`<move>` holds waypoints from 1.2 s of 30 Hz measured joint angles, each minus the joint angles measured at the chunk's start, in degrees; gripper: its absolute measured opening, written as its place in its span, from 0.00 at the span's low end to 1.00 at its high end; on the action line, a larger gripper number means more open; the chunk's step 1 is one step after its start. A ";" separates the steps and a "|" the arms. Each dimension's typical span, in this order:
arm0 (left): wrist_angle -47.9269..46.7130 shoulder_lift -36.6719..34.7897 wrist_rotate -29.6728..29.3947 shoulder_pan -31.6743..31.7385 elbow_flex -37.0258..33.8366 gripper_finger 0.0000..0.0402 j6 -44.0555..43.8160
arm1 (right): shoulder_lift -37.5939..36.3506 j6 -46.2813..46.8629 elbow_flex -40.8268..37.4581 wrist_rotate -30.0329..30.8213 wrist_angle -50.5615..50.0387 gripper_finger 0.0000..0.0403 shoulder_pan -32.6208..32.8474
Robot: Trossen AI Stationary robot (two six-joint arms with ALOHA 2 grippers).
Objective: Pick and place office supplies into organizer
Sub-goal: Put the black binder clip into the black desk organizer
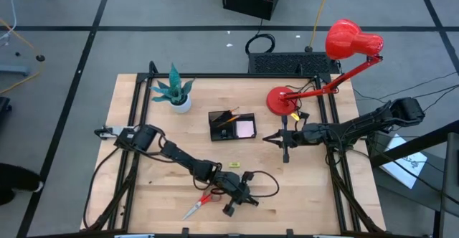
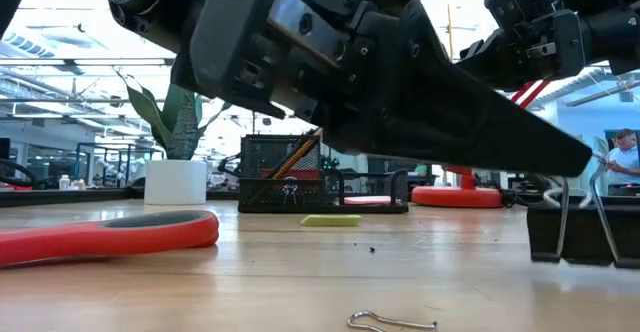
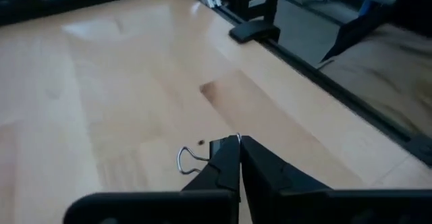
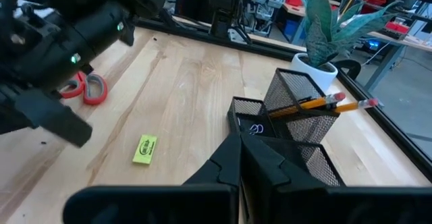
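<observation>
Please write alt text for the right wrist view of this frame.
The right gripper, shut, points at a black mesh organizer holding two orange pencils, with a potted plant behind it. On the wooden table lie a yellow eraser and red scissors, beside the dark left arm.

The organizer [image 1: 232,125] stands near the middle of the table [image 1: 129,202], with pencils [image 4: 332,103] in it — the plant [image 1: 174,91] to its left, the lamp [image 1: 287,100] to its right. In front lie the yellow piece [image 1: 234,165] and, further forward, the scissors [image 1: 196,205].
</observation>
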 joint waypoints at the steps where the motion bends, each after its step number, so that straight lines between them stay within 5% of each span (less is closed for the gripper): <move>1: -1.19 -0.67 -0.87 -0.08 -0.03 0.02 0.76 | -0.01 0.00 0.00 0.00 -0.19 0.00 0.00; 10: -27.39 -14.86 -25.89 -3.05 -0.04 0.01 6.31 | 0.01 0.00 0.02 0.00 -1.15 0.00 0.02; 18: -46.84 -27.51 -45.06 -0.91 -4.12 0.02 0.32 | 0.01 0.18 0.02 -0.02 -1.10 0.00 0.04; 23: -45.05 -31.04 -46.30 5.01 -9.54 0.02 -4.84 | 0.01 0.22 0.02 -0.02 -0.83 0.00 0.04; 28: -43.01 -30.45 -40.21 10.72 -14.55 0.02 -7.91 | 0.01 0.22 0.02 -0.02 -0.99 0.00 0.04; 36: -38.81 -30.38 -39.79 13.73 -19.46 0.03 -8.99 | 0.01 0.22 0.02 -0.13 -1.01 0.00 0.07</move>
